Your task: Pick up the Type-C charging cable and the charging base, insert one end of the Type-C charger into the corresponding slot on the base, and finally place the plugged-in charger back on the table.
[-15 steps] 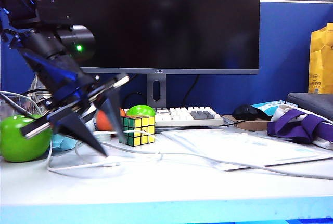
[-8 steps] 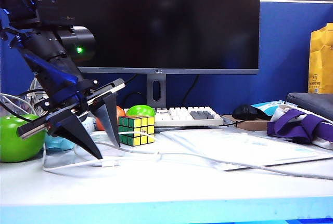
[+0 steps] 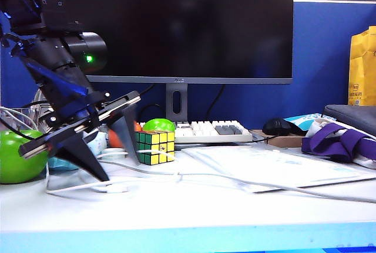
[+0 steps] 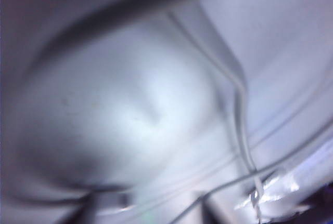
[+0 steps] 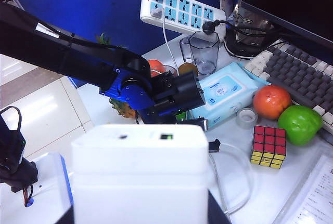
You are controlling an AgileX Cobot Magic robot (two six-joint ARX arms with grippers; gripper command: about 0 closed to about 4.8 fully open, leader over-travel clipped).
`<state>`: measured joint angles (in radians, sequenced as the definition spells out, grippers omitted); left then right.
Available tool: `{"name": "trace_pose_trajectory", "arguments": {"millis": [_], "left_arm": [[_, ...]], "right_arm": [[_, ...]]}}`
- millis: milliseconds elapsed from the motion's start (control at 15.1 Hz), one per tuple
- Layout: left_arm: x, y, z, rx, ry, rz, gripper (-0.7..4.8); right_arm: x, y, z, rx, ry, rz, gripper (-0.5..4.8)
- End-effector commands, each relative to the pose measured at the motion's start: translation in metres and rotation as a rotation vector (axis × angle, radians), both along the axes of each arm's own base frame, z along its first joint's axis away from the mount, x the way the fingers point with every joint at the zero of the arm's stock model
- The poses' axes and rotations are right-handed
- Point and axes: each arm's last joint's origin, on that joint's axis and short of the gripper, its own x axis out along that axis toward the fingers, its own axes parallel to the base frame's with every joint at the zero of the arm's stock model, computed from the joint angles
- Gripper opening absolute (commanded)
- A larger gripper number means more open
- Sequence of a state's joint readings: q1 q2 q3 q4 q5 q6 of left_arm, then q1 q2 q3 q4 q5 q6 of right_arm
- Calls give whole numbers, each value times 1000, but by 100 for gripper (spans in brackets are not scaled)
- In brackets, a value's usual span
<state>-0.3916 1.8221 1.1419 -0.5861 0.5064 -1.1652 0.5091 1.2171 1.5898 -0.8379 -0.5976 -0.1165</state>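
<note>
In the exterior view my left gripper [image 3: 119, 169] points down at the table [image 3: 205, 215], open, its dark fingertips [image 3: 103, 176] standing on either side of the Type-C charging cable [image 3: 176, 176]. The cable's white plug [image 3: 116, 188] lies on the table just below them. The left wrist view is blurred and shows only cable strands [image 4: 242, 125] on white. My right gripper [image 5: 141, 219] is shut on the charging base [image 5: 140, 174], a white block that fills the near part of the right wrist view. It is out of the exterior view.
A Rubik's cube [image 3: 155, 147] stands just right of the left gripper and a green apple [image 3: 16, 156] to its left. Behind are the monitor [image 3: 176, 24], keyboard [image 3: 208, 130] and mouse [image 3: 281, 126]. A paper sheet [image 3: 276, 168] and a purple-strapped bag [image 3: 341, 141] lie right.
The left gripper's fingers have spread wider apart and turned a little. The cable's plug end has shifted slightly left on the table. The right gripper has kept still.
</note>
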Motion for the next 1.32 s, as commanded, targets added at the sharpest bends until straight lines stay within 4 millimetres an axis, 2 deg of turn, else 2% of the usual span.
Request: {"name": "trace_pose_trajectory", "arguments": {"millis": [66, 264, 462, 661, 925, 1189, 1321], "left_arm": [[0, -2, 5, -70, -10, -31, 239], [6, -4, 22, -103, -127, -21, 239], [-4, 0, 31, -78, -81, -13, 238], [-11, -1, 28, -37, -31, -28, 237], [-21, 3, 12, 24, 23, -5, 237], [-15, -2, 11, -11, -22, 89, 211], [-22, -3, 2, -2, 12, 80, 211]], "right_arm": [[-2, -1, 5, 20, -24, 4, -5], [-2, -1, 5, 20, -24, 4, -5], [-2, -1, 5, 20, -24, 4, -5], [-3, -1, 5, 20, -24, 4, -5], [-3, -2, 4, 12, -10, 5, -5], [-4, -2, 4, 12, -9, 5, -5], [-4, -2, 4, 12, -8, 5, -4]]}}
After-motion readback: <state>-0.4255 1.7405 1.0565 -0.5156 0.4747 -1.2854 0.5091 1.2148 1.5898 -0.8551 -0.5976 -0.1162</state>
